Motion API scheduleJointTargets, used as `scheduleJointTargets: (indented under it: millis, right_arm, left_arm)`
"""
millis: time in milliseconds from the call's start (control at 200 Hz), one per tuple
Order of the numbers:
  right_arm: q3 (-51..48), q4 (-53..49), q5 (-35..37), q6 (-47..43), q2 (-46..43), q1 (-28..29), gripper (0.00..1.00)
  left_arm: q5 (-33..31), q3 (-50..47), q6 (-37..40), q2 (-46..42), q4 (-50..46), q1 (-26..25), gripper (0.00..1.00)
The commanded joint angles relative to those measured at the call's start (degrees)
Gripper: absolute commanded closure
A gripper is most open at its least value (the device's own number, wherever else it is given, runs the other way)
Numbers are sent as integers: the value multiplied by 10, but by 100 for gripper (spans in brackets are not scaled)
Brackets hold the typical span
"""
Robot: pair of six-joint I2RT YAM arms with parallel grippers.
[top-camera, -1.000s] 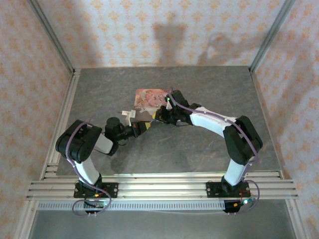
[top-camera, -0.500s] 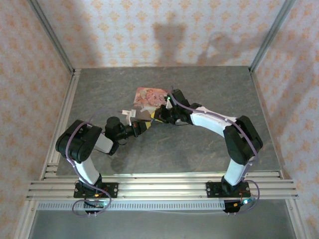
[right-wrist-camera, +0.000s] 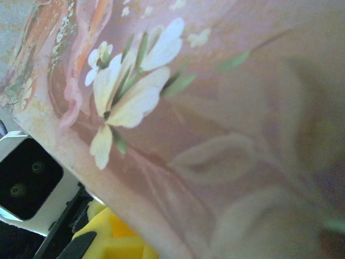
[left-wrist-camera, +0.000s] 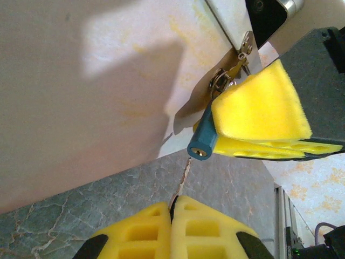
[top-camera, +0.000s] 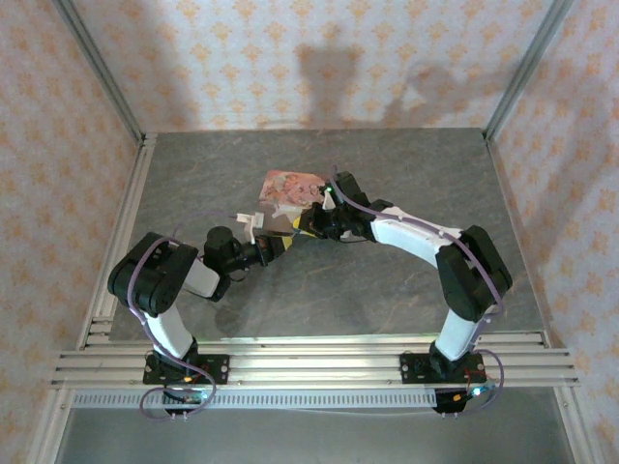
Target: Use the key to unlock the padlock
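Insertion step: at bottom centre the left gripper (left-wrist-camera: 173,211) pinches the key (left-wrist-camera: 183,175), its tip just under the padlock (left-wrist-camera: 205,135), which the right gripper (left-wrist-camera: 253,136) clamps at centre right. Next, I judge, the tip must line up with the keyhole (left-wrist-camera: 200,152).

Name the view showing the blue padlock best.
Left wrist: the tiny blue padlock sits close-up, keyhole visible, between yellow foam fingers. Top external: too small to tell. Right wrist: faces the pink printed tin box.

padlock (left-wrist-camera: 204,137): gripped by right claw (left-wrist-camera: 253,135) | key (left-wrist-camera: 182,182): pinched in left claw (left-wrist-camera: 173,209), just below padlock
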Motion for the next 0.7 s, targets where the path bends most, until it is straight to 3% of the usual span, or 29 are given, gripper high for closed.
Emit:
scheduleJointTargets:
  millis: [0, 691]
  right_arm:
    - [8, 18, -18, 14, -27, -3, 100]
    - [8, 10, -25, 9, -22, -3, 100]
  left_arm:
    - [-6, 11, 23, 5, 10, 3, 100]
    - [-8, 10, 22, -22, 11, -4, 100]
